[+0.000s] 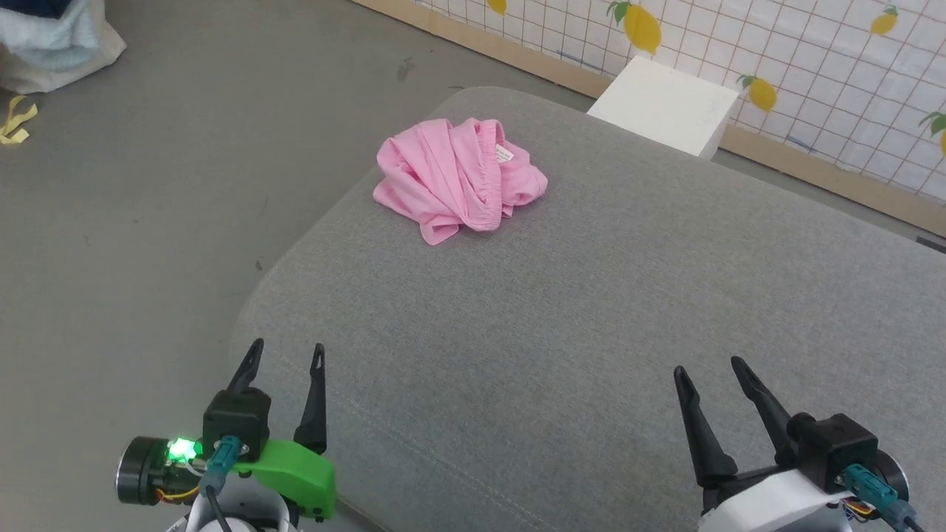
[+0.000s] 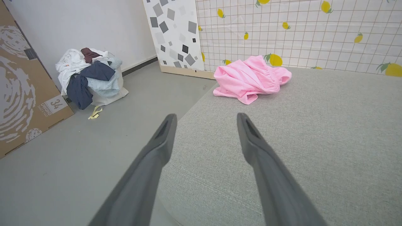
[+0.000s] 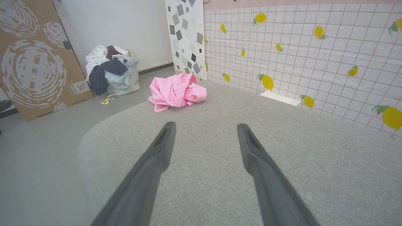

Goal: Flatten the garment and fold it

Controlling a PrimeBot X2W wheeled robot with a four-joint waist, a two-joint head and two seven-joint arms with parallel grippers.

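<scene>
Head view: the pink garment [image 1: 460,179] lies bunched near the grey cushion's [image 1: 591,310] far left corner, its white label [image 1: 504,154] showing. The left gripper [image 1: 287,344] and right gripper [image 1: 707,365] hover at the near edge, jaws spread, empty.
Left wrist view: the garment lies ahead by the left edge.
Right wrist view: the garment lies well ahead.

Pink garment [image 1: 460,179], grey cushion [image 1: 591,310], lemon-print wall [image 1: 813,74]

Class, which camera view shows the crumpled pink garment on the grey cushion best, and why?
The head view: it looks down on the crumpled light pink cotton garment, showing its gathered waistband and small white label. Both wrist views catch it low, side-on, as a bunched heap.
</scene>
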